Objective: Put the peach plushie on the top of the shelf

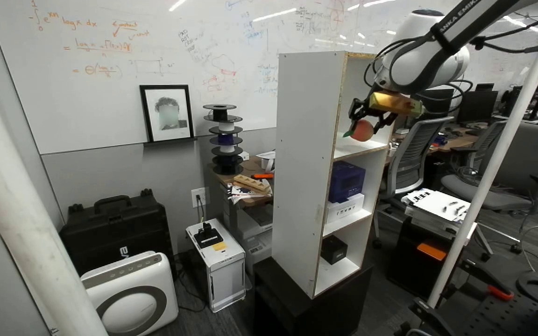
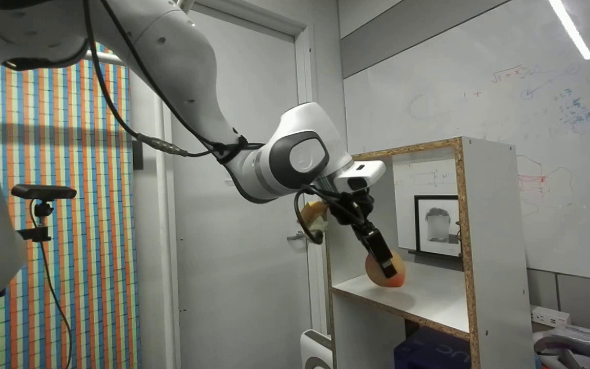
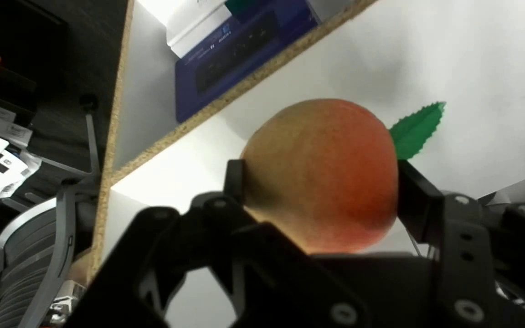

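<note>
The peach plushie (image 1: 362, 132) is a round orange-pink ball with a green leaf; it also shows in the wrist view (image 3: 321, 168) and an exterior view (image 2: 398, 270). My gripper (image 1: 364, 125) is shut on it, one black finger pressing each side, as the wrist view shows (image 3: 320, 187). Gripper and plushie are at the open front of the white shelf's (image 1: 307, 168) top compartment, seemingly a little above that compartment's floor board (image 2: 428, 302). The shelf's flat top panel is higher than the plushie; its front edge (image 2: 407, 148) shows in an exterior view. Its upper surface is hidden.
A dark blue box (image 1: 347, 179) on a white box (image 1: 345, 209) fills the middle compartment, and a small black box (image 1: 334, 248) sits in the bottom one. The shelf stands on a black base (image 1: 297, 294). An office chair (image 1: 421, 154) and whiteboard (image 1: 157, 56) are nearby.
</note>
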Robot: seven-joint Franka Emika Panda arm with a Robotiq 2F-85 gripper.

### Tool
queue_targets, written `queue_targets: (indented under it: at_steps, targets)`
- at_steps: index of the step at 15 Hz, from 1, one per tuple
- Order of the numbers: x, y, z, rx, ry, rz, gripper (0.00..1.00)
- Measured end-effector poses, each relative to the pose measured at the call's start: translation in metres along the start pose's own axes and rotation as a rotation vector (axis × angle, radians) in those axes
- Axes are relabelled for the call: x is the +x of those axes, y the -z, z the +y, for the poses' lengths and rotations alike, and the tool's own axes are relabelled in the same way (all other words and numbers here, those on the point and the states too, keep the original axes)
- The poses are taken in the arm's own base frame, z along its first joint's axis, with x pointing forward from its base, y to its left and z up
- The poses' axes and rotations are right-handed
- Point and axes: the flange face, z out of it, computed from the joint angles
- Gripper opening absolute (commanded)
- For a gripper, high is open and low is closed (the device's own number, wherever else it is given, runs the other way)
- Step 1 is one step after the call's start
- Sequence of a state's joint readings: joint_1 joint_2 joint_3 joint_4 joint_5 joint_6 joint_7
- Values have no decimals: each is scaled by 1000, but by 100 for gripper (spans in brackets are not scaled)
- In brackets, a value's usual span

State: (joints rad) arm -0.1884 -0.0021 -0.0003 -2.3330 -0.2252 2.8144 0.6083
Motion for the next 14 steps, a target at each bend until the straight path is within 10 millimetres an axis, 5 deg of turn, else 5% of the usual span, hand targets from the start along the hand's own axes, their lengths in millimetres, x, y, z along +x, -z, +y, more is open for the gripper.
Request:
queue_targets:
  at_steps: [6, 10, 14]
  targets:
    - [-54, 81, 27, -27, 86, -290, 52]
    - [-47, 167, 31, -74, 174, -172, 52]
    - [-18, 248, 24, -78, 213, 54, 52]
